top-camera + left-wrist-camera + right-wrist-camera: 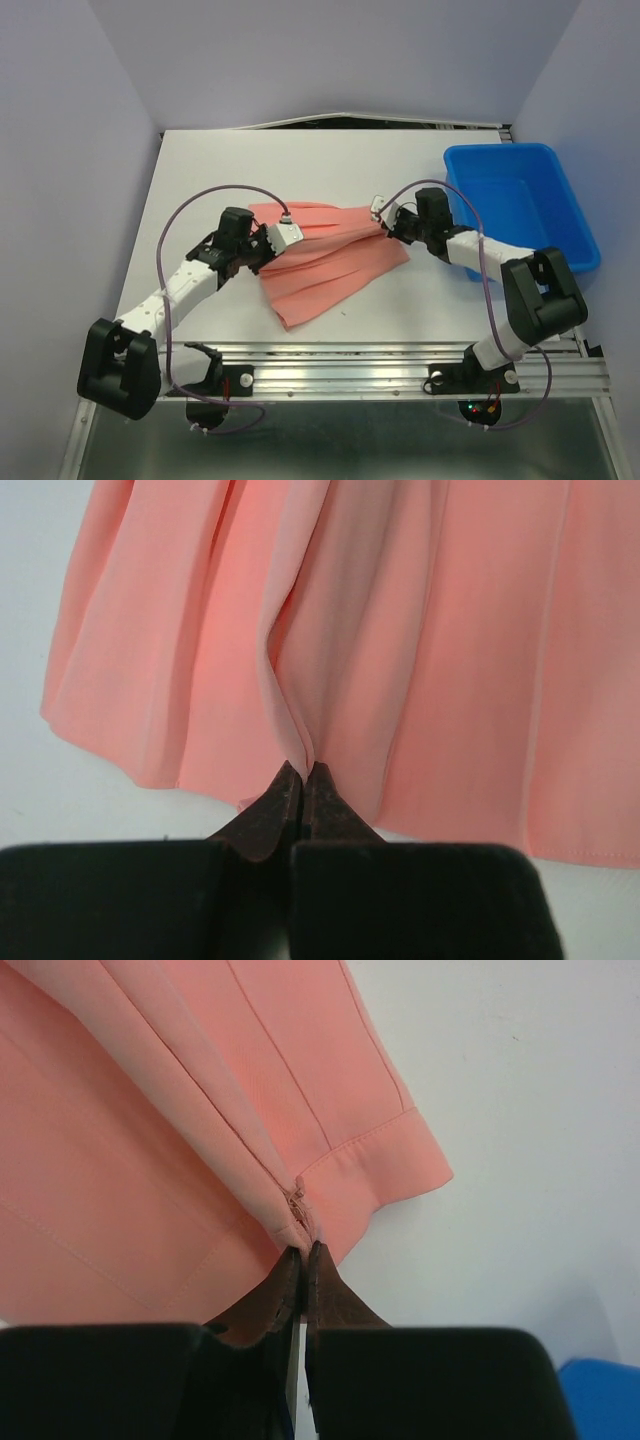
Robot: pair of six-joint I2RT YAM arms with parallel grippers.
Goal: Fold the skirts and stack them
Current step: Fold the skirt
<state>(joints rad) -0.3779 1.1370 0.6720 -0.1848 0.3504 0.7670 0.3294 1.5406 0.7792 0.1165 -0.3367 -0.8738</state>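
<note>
From above, one pink skirt (325, 262) lies spread in the middle of the worktop (230, 160). It is not folded yet, and nothing is stacked. The far side looks bare, and a blue bin (520, 200) sits by the right edge. In the left wrist view, the left hand (303, 772) pinches the hem. In the right wrist view, the right hand (303, 1252) pinches the middle of the waist edge.

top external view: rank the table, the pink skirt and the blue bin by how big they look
1. white table, by far the largest
2-3. blue plastic bin and salmon-pink skirt: near alike, the bin perhaps slightly bigger, too close to rank
</note>
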